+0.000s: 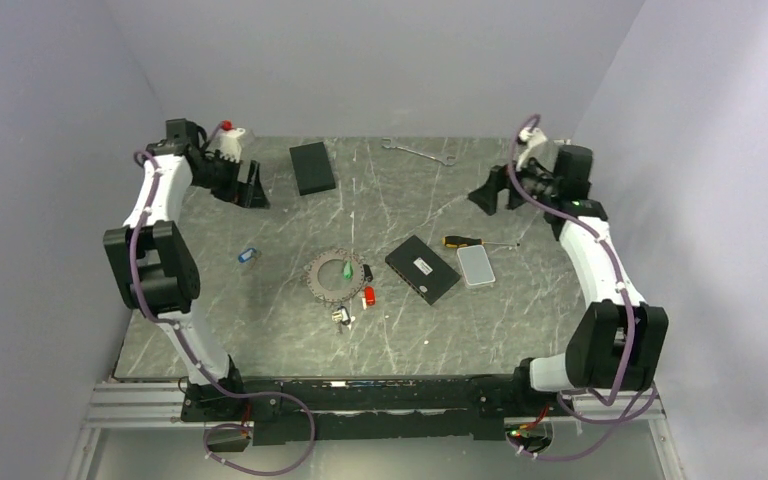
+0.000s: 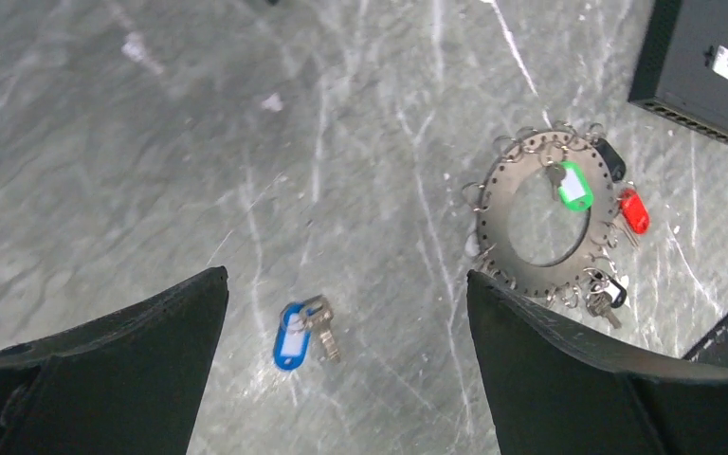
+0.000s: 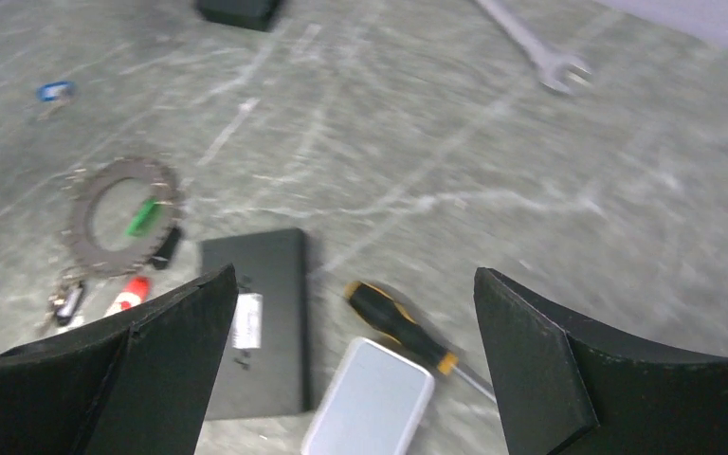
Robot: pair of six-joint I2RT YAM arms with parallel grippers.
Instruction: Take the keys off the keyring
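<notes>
The grey marbled table (image 1: 260,330) carries everything. Only the top view shows the left arm (image 1: 150,260) and right arm (image 1: 600,260) whole, each reaching to a far corner. It also shows all of the far black box (image 1: 312,167) at far left of centre.

The near black box (image 1: 422,269) lies at mid-table with a silver case (image 1: 475,265) just to its right. Both wrist views show a white label on this box, but the writing is too small or blurred to read.

The left gripper (image 2: 346,277) has its fingers spread wide with nothing between them. So does the right gripper (image 3: 354,275).

The wrench (image 1: 420,152) lies at the far edge; the right wrist view shows its open end. The screwdriver (image 3: 400,327) has a black and yellow handle and lies against the far side of the case.

The keyring (image 2: 540,213) lies flat at mid-table, left of the near box. The left wrist view best shows its row of holes and small wire loops.

- The green key (image 2: 573,185) rests inside the opening.
- The red key (image 2: 633,210) and a dark key (image 2: 610,156) lie at the ring's right edge.
- The blue key (image 2: 294,334) lies alone, well left of the ring and off it.
</notes>
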